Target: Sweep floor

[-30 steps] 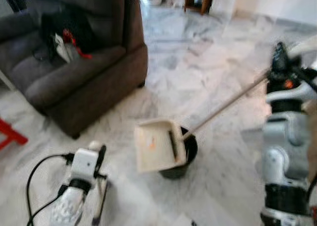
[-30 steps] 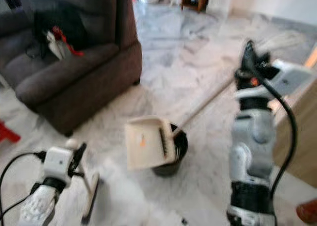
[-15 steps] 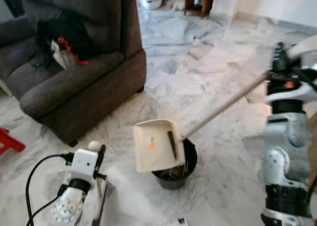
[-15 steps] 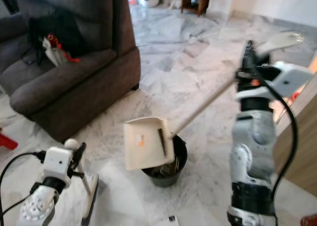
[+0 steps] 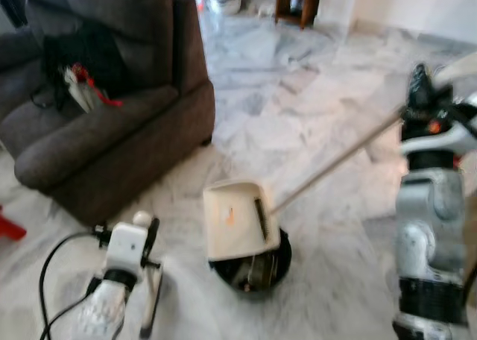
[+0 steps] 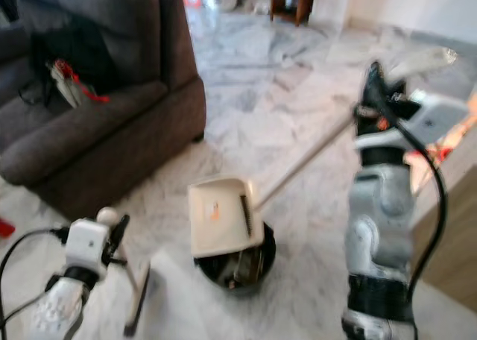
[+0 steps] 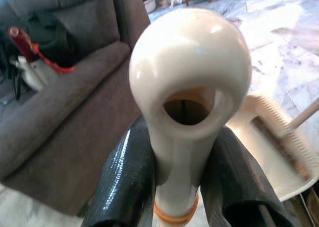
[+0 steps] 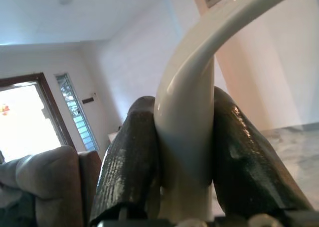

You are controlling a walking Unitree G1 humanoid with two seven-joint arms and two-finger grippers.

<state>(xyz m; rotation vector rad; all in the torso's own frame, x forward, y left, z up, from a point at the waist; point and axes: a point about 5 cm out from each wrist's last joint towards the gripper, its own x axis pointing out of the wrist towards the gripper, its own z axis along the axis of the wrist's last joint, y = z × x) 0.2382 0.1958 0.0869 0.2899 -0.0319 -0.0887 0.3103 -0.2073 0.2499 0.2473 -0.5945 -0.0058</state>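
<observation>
While my right gripper [image 8: 184, 137] clamps the dustpan handle [image 8: 199, 62] raised high, dustpan [image 5: 237, 219] tips over black bin [image 5: 253, 269]; left gripper [image 7: 182, 182] low, fingers pinching broom handle [image 7: 189, 82].

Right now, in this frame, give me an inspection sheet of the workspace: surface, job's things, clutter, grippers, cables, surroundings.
Surface: marble floor, pale grey veined tiles; picture blurred.
Job's things: cream dustpan tipped over a black bin; its long handle runs up to the right gripper. A cream broom handle is in the left gripper.
Clutter: small orange speck in the dustpan; debris in the bin, too blurred to name.
Grippers: left gripper, fingers shut on the broom handle; right gripper, fingers shut on the dustpan's handle.
Cables: black cable looping by the left arm; black cable along the right arm.
Surroundings: dark sofa with a black bag on it; wooden furniture at the far end.
</observation>
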